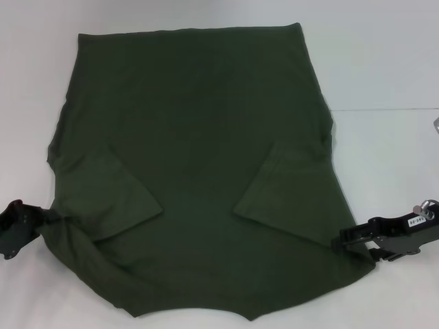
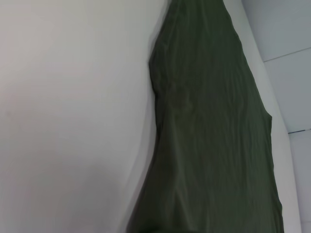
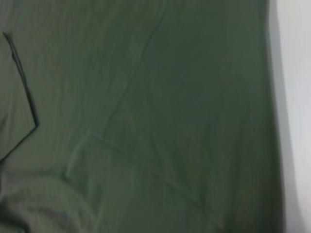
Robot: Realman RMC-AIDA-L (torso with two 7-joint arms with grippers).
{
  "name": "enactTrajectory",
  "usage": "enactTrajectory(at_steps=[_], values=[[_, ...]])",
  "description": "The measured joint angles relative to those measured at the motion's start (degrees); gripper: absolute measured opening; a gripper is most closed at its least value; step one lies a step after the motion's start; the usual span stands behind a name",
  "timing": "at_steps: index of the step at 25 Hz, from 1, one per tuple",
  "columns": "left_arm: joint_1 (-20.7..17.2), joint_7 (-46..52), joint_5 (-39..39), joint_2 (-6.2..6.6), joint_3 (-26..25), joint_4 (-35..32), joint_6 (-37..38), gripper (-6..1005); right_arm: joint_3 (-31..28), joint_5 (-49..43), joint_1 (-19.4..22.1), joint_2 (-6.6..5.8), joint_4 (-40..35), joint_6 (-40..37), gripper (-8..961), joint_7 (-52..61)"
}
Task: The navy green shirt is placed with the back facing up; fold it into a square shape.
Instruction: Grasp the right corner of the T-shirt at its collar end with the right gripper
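Note:
The navy green shirt (image 1: pixel 199 157) lies spread on the white table (image 1: pixel 384 62), hem at the far side and both short sleeves (image 1: pixel 116 199) folded inward over the body. My left gripper (image 1: pixel 46 218) is at the shirt's near left corner, shut on fabric that bunches toward it. At the near right edge my right gripper (image 1: pixel 341 242) is open at the cloth. The left wrist view shows the shirt (image 2: pixel 209 121) running away along the table. The shirt (image 3: pixel 146 97) and one sleeve edge mostly fill the right wrist view; neither wrist view shows fingers.
A thin seam (image 1: pixel 384 108) crosses the table top on the right. A small metal part (image 1: pixel 436 127) pokes in at the right edge. Bare white surface flanks the shirt on both sides.

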State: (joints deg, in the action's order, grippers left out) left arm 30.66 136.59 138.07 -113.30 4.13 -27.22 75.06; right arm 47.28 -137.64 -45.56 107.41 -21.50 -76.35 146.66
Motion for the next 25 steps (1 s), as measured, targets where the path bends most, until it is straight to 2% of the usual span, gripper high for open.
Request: enactTrajectory(at_steps=[7,10,17,25], values=[[0.01,-0.01,-0.5,0.02,0.0,-0.02,0.0,15,0.75,0.09,0.02,0.22,0.1,-0.75,945,0.13],[0.01,-0.01,-0.52,0.02,0.0,-0.03,0.0,14,1.63,0.16,-0.07,-0.07,0.12,-1.39,945,0.47],[0.01,-0.01,-0.63,-0.03,0.0,-0.03,-0.06,14,-1.19,0.52,0.22,-0.49,0.11,-0.7,945,0.07],[0.01,-0.01,-1.36,-0.07,0.21,0.04,-0.09,15,-0.32,0.18,-0.38,-0.31,0.16,-0.98,943,0.01]])
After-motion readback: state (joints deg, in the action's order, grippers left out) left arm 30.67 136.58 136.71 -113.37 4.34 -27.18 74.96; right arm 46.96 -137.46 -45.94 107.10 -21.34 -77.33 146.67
